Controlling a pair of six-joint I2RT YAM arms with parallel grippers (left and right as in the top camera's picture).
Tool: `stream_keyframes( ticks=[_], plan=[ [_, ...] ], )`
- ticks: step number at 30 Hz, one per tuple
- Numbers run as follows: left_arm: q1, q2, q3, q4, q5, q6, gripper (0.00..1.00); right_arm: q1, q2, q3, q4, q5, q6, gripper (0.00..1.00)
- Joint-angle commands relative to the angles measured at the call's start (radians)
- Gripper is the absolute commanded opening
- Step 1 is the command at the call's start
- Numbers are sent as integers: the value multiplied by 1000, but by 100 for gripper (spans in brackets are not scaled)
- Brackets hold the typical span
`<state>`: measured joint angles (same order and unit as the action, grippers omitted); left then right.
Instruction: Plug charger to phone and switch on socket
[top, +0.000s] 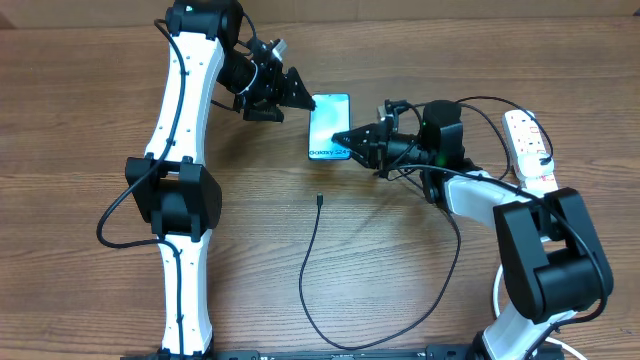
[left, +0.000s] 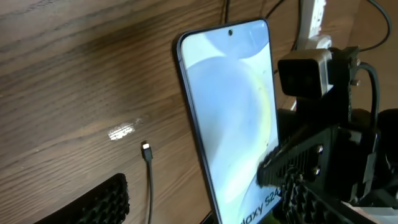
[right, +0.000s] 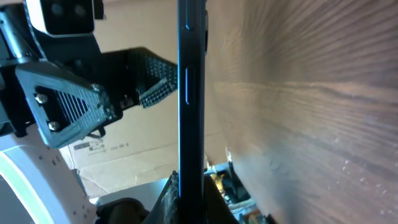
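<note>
Gripping the phone (top: 328, 118) by its lower right edge, our right hand (top: 343, 139) is closed tight on it. The lit screen faces up toward the overhead camera, near the middle of the surface (top: 80, 120). From the right wrist we see the phone edge-on, rising out of our own grip. It looks lifted clear of the wood, though we cannot be sure of that. Our left hand (top: 303, 98) sits at the phone's upper left corner with its fingers (left: 109, 199) spread wide. In the left wrist view they stand either side of the phone without touching it, so we hold nothing on that side.

The charger (top: 305, 290) is not plugged in. Its small connector (top: 318, 199) lies free on the surface, below the phone and apart from it. The cable loops toward the near edge and back round to the right. The white socket (top: 527, 140) lies at the far right, well apart from the phone; we cannot read its switches from here.

We judge that we are in the first step, readying the phone for the cable. The next move calls for our free left hand to close on the phone at its upper left corner. The connector must then be lined up with the port, which we take to be in the end by the lettering (top: 325, 153), while the phone is held steady. A thin cable twists easily, so the pinch should be square. The switch comes last.
</note>
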<state>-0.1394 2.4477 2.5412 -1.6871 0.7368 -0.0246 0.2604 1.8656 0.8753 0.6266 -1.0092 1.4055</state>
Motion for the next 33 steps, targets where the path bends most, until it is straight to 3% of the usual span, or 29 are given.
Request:
stream_keyframes(
  ticks=[1,6,12,17,23,33],
  plan=[
    [-26,-21,12,-3,46,-15,73,7,-19,16,125,-28,109,4],
    [-56,-21,12,-3,126,-28,68,7,-19,16,285,-28,205,4],
    [-63,-21,12,4,318,-24,59,9,-19,16,285,-31,207,4],
    [-64,-21,12,10,426,-24,45,9,-19,16,289,-31,206,4],
    [-64,-21,12,19,431,-20,25,9,-19,16,312,-51,216,4],
    [-66,-21,12,46,443,-26,28,35,-19,16,340,-68,217,4]
  ],
)
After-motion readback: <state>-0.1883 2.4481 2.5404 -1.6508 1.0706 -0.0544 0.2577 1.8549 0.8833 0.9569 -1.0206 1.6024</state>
